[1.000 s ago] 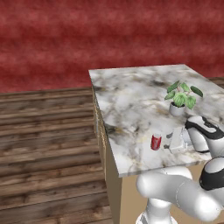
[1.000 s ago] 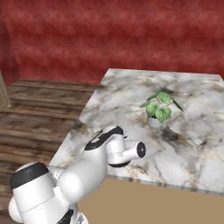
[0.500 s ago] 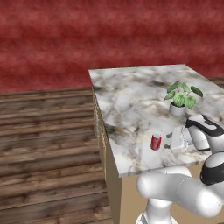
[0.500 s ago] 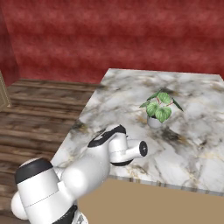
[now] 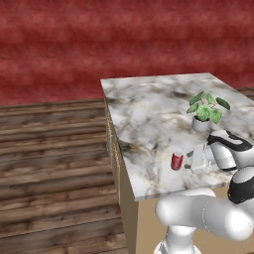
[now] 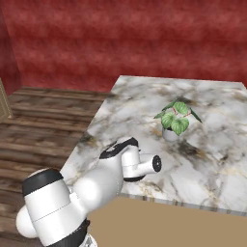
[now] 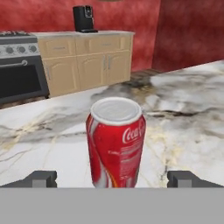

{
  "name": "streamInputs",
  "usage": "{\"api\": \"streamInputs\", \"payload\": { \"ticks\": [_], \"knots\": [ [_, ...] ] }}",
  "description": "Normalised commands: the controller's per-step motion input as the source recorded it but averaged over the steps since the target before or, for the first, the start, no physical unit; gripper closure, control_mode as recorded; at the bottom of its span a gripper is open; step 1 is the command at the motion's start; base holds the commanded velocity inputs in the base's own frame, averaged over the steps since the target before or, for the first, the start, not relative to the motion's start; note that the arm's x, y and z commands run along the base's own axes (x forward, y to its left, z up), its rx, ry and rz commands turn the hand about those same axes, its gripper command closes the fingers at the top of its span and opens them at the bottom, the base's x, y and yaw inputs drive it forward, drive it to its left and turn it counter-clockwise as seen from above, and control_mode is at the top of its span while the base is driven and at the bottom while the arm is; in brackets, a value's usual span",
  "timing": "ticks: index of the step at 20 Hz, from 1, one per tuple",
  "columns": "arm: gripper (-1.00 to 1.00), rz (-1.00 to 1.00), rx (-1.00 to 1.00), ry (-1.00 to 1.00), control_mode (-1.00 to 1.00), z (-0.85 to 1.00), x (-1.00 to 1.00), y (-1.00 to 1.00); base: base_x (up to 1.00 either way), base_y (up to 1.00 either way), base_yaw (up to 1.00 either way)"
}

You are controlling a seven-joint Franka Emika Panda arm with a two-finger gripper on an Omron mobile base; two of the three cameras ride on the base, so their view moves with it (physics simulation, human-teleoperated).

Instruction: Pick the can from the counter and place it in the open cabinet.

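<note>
The red can (image 5: pixel 176 160) stands upright on the marble counter (image 5: pixel 149 114) near its front edge. In the hand view the can (image 7: pixel 116 142) is close and centred, its silvery top facing up. My gripper (image 7: pixel 111 178) is open, its two dark fingertips (image 7: pixel 41 178) wide apart, one on each side of the can and not touching it. From the left base view the gripper (image 5: pixel 190 162) sits level with the can, just to its right. The counter (image 6: pixel 212 140) shows from the right base view with the arm hiding the can. The open cabinet is out of view.
A potted green plant (image 5: pixel 206 110) stands on the counter behind the hand, also the plant (image 6: pixel 174 118) in the right base view. Across the room are a stove (image 7: pixel 22 74), tan base cabinets (image 7: pixel 89 61) and a black coffee machine (image 7: pixel 84 18). Wood floor (image 5: pixel 54 163) lies left of the counter.
The hand has edged slightly closer to the can. The can has not moved.
</note>
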Motion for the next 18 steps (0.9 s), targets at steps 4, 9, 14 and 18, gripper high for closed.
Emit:
{"api": "streamInputs", "payload": {
  "ticks": [4, 9, 14, 18],
  "knots": [
    [-1.0, 0.0, 0.0, 0.0, -1.0, -0.07, 0.19, 0.0, 0.0, 0.0, 0.0],
    [-1.0, 0.0, 0.0, 0.0, -1.0, 0.0, 0.07, 0.0, 0.0, 0.0, 0.0],
    [-1.0, 0.0, 0.0, 0.0, -1.0, -0.03, 0.01, 0.05, 0.0, 0.0, 0.0],
    [-1.0, 0.0, 0.0, 0.0, -1.0, -0.04, 0.04, 0.11, 0.0, 0.0, 0.0]
  ]
}}
